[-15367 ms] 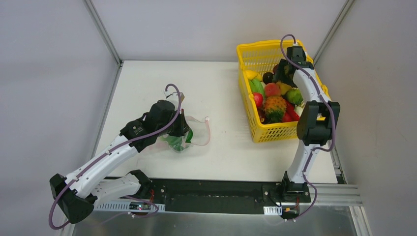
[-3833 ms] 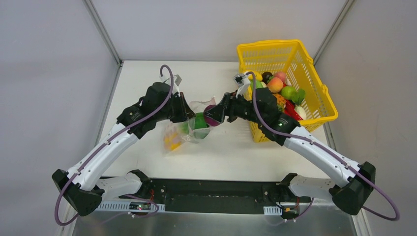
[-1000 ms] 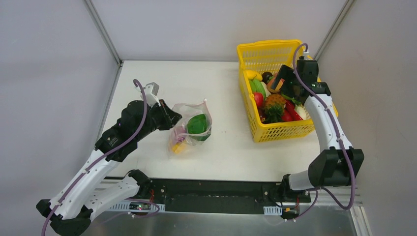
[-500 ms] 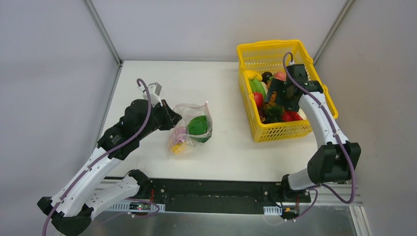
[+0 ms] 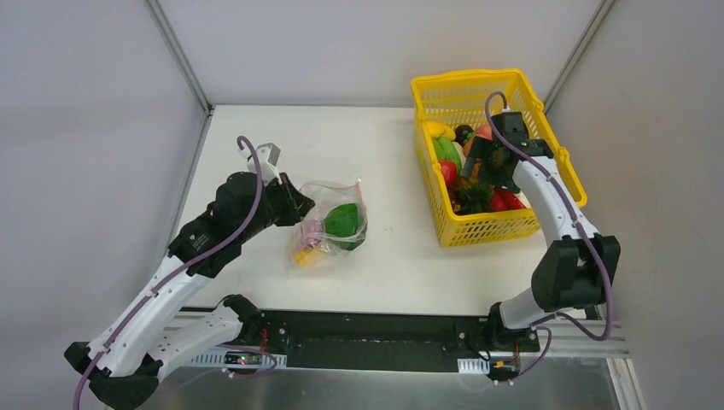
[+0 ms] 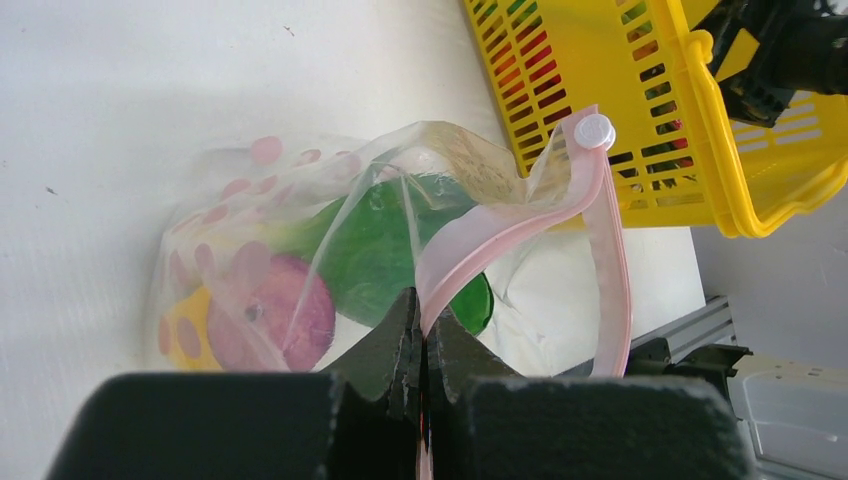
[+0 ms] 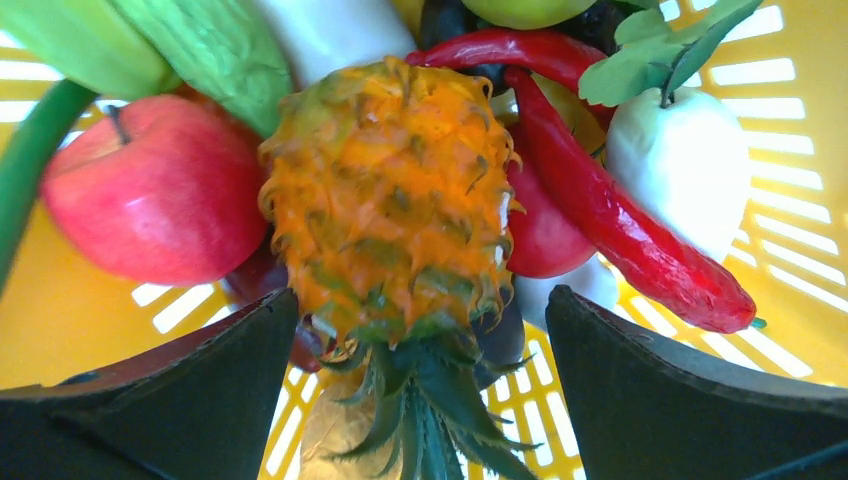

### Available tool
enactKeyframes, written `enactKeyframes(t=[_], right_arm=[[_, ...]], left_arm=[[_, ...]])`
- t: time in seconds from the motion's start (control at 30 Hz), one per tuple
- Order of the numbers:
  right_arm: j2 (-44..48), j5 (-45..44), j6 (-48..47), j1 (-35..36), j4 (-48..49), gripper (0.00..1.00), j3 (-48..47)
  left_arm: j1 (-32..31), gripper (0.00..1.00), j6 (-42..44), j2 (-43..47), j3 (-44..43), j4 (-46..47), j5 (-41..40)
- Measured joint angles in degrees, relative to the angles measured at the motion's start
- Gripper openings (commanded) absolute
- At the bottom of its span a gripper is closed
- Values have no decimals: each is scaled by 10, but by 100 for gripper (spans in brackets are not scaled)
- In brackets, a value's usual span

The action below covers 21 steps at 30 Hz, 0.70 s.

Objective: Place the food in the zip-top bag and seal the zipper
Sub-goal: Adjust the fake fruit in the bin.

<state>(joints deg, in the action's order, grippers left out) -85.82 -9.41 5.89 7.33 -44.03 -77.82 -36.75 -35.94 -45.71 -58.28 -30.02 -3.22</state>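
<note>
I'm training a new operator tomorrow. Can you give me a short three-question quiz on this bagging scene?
1. Is the bag sealed?
2. True or false: the left gripper is shut on the zipper.
3. The open right gripper straddles: A the bag, B the pineapple, C the zipper.
Key: 1 no, its mouth gapes; 2 true; 3 B.

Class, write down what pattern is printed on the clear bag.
Pink-red dots on the bag, clearest in the left wrist view.
</note>
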Motion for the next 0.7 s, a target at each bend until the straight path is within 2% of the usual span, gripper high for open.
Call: enactKeyframes(t=[0.07,0.2,0.37,0.57,0.63,0.7], right_arm=[[-14,-13,1,0,11,83,9],[-29,-5,5,2,25,68,23],[-8,4,11,3,76,54,45],[65,23,9,1,174,56,91],[67,22,3,0,203,64,87],[49,20,-9,-3,225,64,71]], left_arm=[[0,0,1,-1,-3,0,0],[0,0,2,-3,-4,0,1],[0,0,2,-4,-4,0,1],[0,0,2,-4,-5,0,1],[0,0,2,-4,-6,-1,1],[0,0,2,-6,-7,-4,1]])
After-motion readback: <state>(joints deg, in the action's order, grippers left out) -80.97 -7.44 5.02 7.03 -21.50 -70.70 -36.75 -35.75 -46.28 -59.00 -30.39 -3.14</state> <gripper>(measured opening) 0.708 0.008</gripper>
